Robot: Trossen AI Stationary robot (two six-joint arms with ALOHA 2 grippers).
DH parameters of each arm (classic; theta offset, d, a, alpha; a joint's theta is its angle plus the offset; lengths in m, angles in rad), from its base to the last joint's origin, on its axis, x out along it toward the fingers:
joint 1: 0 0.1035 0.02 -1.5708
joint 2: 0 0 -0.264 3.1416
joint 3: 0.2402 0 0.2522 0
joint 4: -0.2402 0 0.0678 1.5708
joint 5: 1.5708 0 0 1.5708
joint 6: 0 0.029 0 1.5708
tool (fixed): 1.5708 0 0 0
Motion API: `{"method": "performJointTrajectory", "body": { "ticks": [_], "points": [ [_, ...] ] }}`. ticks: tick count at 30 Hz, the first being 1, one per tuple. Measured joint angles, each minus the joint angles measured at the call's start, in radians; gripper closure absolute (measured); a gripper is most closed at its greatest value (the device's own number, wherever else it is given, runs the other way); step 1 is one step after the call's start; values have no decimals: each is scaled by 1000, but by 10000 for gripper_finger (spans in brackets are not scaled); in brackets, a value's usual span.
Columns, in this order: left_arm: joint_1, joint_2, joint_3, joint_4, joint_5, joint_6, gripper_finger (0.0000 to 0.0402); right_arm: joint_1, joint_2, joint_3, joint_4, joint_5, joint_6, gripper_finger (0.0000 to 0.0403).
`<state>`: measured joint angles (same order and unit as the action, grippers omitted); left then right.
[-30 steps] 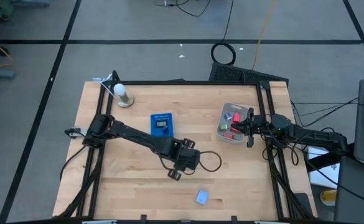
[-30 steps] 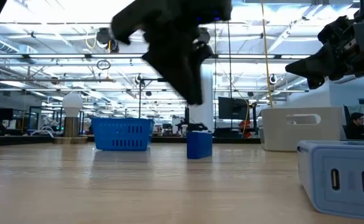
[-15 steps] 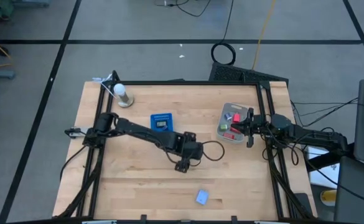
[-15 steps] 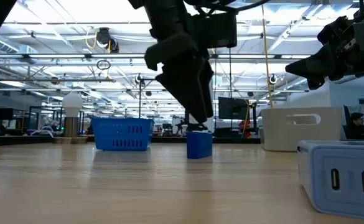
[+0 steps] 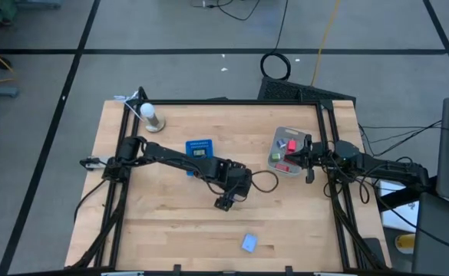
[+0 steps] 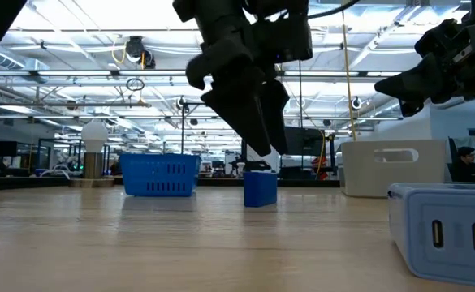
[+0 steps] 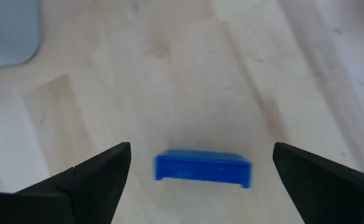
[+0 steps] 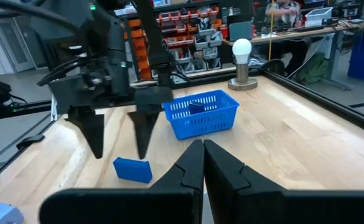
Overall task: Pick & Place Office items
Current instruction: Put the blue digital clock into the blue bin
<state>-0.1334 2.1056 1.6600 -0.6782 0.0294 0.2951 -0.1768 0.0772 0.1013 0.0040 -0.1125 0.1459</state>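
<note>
A small blue office item (image 7: 203, 168) stands on edge on the wooden table (image 5: 170, 230) near its centre, between the spread fingers of the left gripper (image 7: 201, 177), which hangs just above it, released and grasping nothing. At about three o'clock the right gripper (image 8: 203, 163) waits clenched over the grey bin (image 5: 285, 152). The block looks low, so closing too high could skid it away. The high view hides it under the wrist.

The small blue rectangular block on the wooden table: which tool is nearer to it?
Left. The left tool hangs open just above the small blue rectangular block; the right tool waits shut over the translucent grey plastic bin.
</note>
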Motion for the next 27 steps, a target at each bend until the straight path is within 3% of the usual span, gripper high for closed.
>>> {"method": "performJointTrajectory", "body": {
  "ticks": [9,27],
  "points": [
    [23,2,-60,50,96,44,4,0,0,0,-2,-1,0,401],
    [40,39,-117,124,157,63,5,0,1,0,-3,3,-2,401]
  ]
}}
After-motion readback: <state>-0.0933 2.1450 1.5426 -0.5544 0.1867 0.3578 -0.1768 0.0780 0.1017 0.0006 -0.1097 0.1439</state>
